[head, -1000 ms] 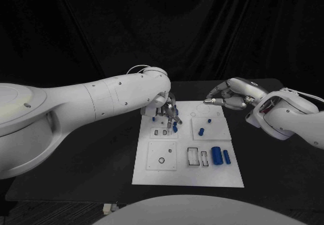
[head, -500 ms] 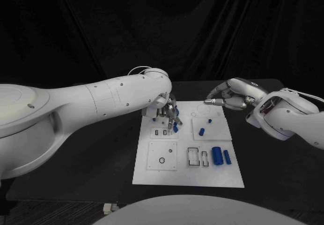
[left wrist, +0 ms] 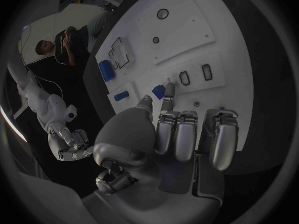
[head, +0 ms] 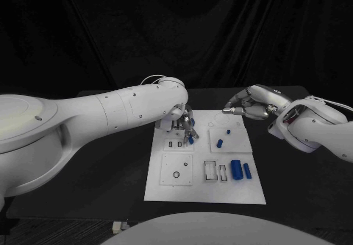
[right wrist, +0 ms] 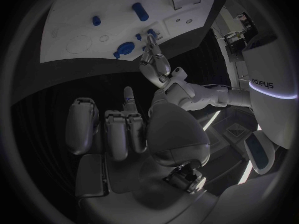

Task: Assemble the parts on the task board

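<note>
Black curtain (head: 221, 41) hanging in folds behind, black table (head: 110, 168) in front, dim light

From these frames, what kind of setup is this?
Likely a robotics lab test cell: black-draped backdrop, a black table holding a white task board with small blue parts, worked by the left hand and right hand.

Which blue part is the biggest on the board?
The thick blue cylinder lying near the task board's front right, beside a slimmer blue piece.

Task board (head: 166, 191): white plate, flat, with inset panels and slots.
Large part (head: 236, 169): blue cylinder, lying on the board's near right area.
Slim part (head: 247, 171): blue, just beside it.
Small part (head: 221, 143): blue, on the board's far right panel.
</note>
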You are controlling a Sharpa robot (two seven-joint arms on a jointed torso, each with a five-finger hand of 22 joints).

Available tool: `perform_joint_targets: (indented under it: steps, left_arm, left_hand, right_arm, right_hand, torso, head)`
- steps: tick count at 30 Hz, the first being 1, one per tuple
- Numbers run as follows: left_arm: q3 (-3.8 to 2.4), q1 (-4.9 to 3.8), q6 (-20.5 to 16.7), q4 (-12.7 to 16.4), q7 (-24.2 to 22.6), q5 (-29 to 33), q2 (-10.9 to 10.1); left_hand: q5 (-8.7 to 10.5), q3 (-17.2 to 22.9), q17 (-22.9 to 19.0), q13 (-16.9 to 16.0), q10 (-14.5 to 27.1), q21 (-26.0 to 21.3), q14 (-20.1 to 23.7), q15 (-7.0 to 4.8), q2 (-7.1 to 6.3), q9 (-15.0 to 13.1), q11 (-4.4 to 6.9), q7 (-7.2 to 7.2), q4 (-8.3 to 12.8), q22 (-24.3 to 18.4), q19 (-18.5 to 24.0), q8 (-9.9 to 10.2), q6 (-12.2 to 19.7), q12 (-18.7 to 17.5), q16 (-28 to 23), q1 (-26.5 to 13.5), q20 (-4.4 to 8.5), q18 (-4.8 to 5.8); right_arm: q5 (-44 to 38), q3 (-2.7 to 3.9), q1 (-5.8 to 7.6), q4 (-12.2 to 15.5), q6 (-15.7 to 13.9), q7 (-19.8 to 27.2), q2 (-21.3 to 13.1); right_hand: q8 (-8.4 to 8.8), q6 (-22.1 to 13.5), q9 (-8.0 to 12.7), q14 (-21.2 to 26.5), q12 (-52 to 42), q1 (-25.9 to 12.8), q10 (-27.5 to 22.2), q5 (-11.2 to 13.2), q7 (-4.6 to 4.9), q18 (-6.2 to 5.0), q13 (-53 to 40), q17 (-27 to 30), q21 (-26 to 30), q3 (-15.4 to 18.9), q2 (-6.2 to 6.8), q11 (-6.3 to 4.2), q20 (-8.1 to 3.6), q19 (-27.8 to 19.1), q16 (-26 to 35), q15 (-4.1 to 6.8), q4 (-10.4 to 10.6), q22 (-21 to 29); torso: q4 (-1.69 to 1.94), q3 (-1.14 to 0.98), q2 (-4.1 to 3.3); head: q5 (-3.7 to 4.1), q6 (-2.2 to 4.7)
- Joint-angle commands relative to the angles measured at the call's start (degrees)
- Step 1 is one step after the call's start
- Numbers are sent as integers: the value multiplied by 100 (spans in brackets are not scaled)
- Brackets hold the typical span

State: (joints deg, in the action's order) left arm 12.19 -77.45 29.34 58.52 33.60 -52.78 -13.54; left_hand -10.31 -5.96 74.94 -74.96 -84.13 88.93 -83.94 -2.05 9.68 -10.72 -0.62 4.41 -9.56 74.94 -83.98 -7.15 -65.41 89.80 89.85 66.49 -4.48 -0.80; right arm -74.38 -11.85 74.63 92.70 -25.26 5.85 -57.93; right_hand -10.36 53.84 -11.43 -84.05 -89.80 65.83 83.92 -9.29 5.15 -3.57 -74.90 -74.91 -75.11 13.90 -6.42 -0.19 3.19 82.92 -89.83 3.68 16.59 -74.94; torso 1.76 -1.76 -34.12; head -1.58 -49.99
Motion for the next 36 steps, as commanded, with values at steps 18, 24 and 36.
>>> perform_joint_targets:
  steps: [18,24,36]
  left_arm:
    - [-6,45,113,-62,-51,44,48]
    - [-6,47,128,-72,-48,44,49]
    - [-6,53,122,-71,-49,44,39]
  left_hand:
    - [-100,176,1506,-1504,-587,-40,-606,-65,-30,-27,74,-54,202,1258,-378,63,-107,20,15,175,63,8]
    - [-126,361,1506,-1504,-587,-49,-606,-86,-63,-50,94,-74,372,1251,-372,97,-121,20,15,269,85,6]
    - [-273,700,1506,-1504,-587,-62,-606,-101,-161,-86,107,-82,677,1243,-363,164,-122,20,15,386,104,2]
  right_arm:
    - [-11,4,-9,-3,59,-111,-5]
    - [-11,4,-9,0,60,-115,-11]
    - [-11,4,-10,-6,76,-127,-2]
  right_hand:
    - [23,53,8,-595,-20,52,608,-32,13,13,-1510,-1509,37,43,4,29,2,-56,-17,-51,-8,-1050]
    - [23,53,8,-595,-20,52,608,-32,13,13,-1510,-1509,37,43,4,29,2,-56,-17,-51,-8,-1050]
    - [23,62,7,-595,-20,67,608,-37,15,11,-1510,-1509,45,51,2,31,4,-60,-17,-53,-10,-1048]
  torso:
    - [0,1,2]
    - [2,0,-1]
    - [-2,2,4]
  head:
    - [-22,-1]
    - [-16,-1]
    - [-31,-1]
